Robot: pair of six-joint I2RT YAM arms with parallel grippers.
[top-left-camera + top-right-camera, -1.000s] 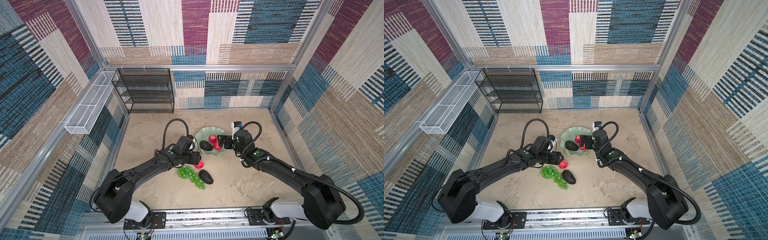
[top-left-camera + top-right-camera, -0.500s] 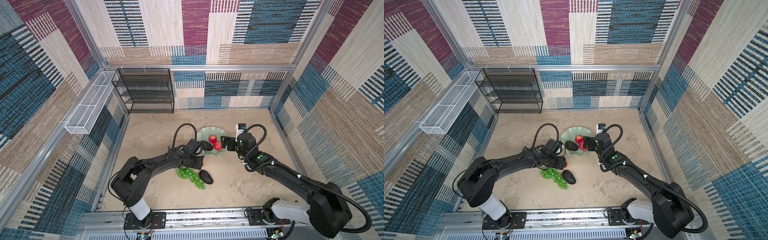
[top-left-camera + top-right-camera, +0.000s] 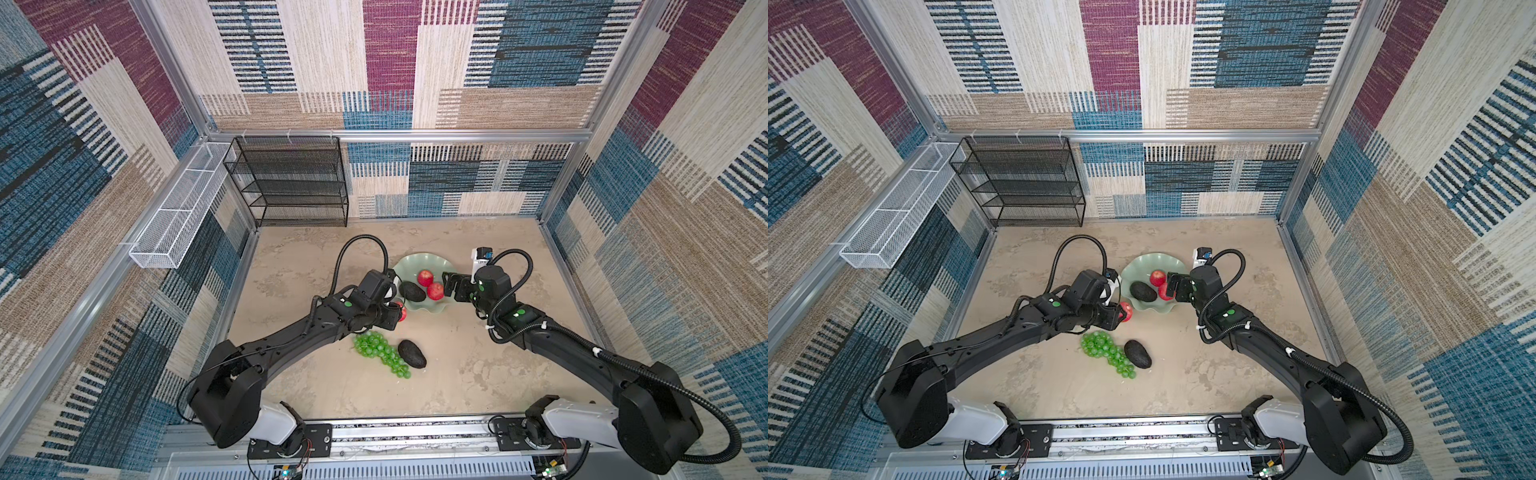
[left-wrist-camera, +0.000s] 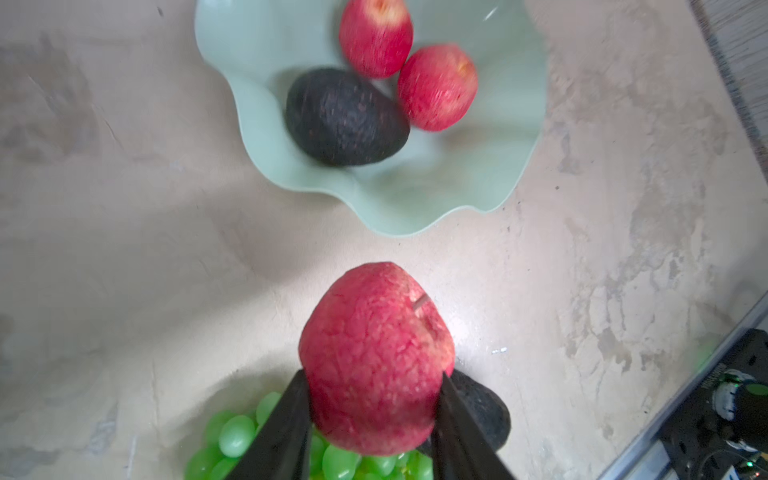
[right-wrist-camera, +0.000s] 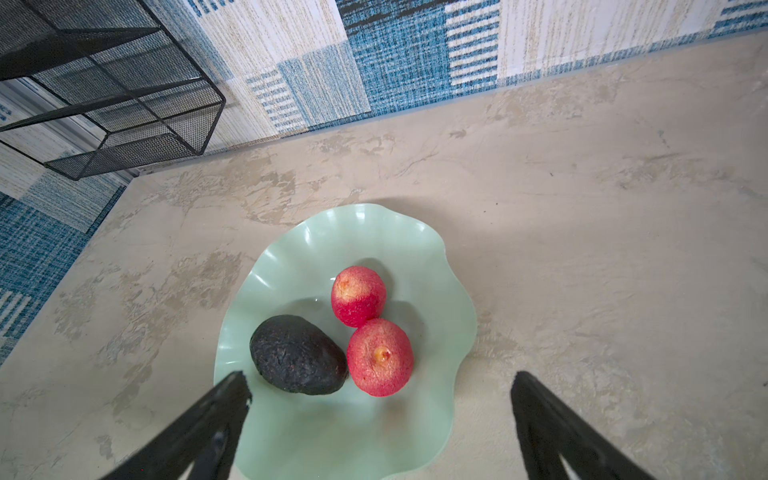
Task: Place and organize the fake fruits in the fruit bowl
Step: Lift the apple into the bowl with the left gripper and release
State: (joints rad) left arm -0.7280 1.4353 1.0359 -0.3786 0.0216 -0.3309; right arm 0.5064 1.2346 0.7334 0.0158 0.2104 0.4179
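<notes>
Apple (image 4: 376, 332) clamped in left pincer (image 4: 374, 376) shows plainly from wrist, half-hidden from above.

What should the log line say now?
left end effector: shut on small red apple | right end effector: open, by pale mint-green scalloped bowl

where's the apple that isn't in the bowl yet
In both top views the apple is mid-table, gripped between the left gripper's fingers, just outside the fruit bowl's near rim, with the grapes and the loose avocado nearer the robot.
</notes>
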